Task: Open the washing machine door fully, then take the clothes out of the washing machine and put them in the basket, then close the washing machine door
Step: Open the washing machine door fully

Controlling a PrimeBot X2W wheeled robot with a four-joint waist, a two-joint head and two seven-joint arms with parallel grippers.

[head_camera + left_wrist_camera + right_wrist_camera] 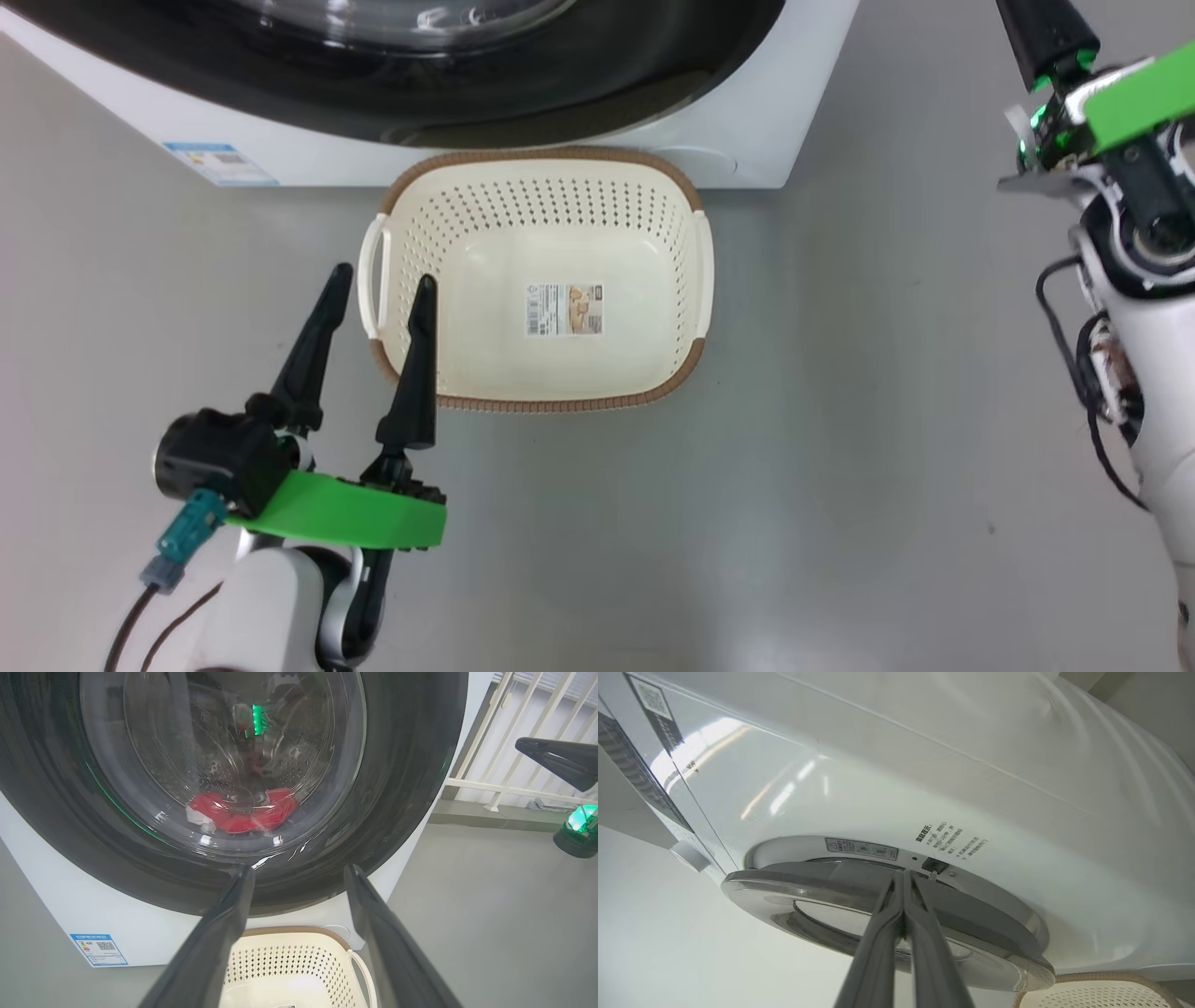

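A smooth grey floor (pixel 766 523) is stretching across the lower and right parts of the head view, catching soft glare and carrying a small dark speck at lower right. In the upper right of the left wrist view, a white railing (pixel 495 751) of slanting bars is standing behind a low grey kerb (pixel 486 817), which is running along the floor's far edge.

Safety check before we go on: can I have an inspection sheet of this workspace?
Surface: grey floor.
Job's things: door across the front of the washer; clothes behind its glass; basket empty, on the floor before the washer.
Clutter: nothing seen.
Grippers: left gripper open, by the basket's left rim; right gripper shut, tips at the door's edge.
Cables: dark cables looped at the right arm.
Surroundings: white railing beside the washer.
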